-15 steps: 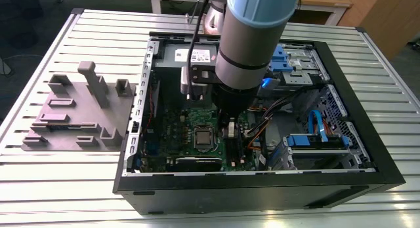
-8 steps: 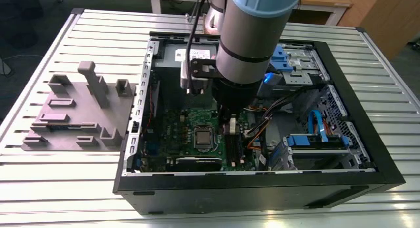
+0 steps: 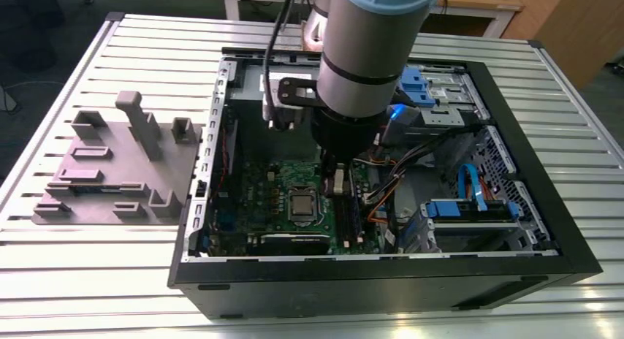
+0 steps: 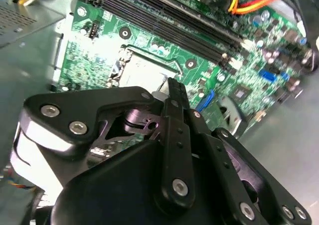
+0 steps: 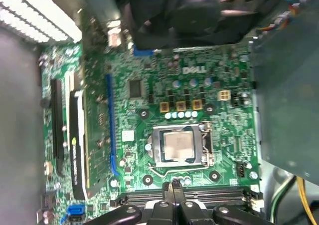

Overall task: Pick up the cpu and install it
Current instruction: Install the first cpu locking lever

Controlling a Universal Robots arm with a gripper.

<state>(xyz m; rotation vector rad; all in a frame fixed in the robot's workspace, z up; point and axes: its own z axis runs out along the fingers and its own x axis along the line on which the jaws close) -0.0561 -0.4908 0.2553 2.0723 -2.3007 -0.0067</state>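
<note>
The cpu [image 5: 178, 145] lies flat inside the metal socket frame [image 5: 157, 146] on the green board [image 5: 199, 85], its silver top facing up and its edges square with the frame in the first wrist view. In the exterior view, the board sits on the floor of the open computer case [image 3: 390, 280], with a grey holder block [image 3: 117, 171] well apart on the table [image 3: 98, 280] at the exterior view's left.

The gripper [image 5: 174, 186] hangs low inside the case, just beside the socket and over the long memory slots [image 5: 219, 192]. Its fingertips look pressed together with nothing between them, though the tips are partly hidden by the gripper's own body.

Judging from this, the chip seems placed, so the care now lies in leaving it undisturbed. The tips should stay off the socket frame and the slots, and any travel should be straight and slow, with no sideways drag across the chip. The frame's latch cannot be made out.
</note>
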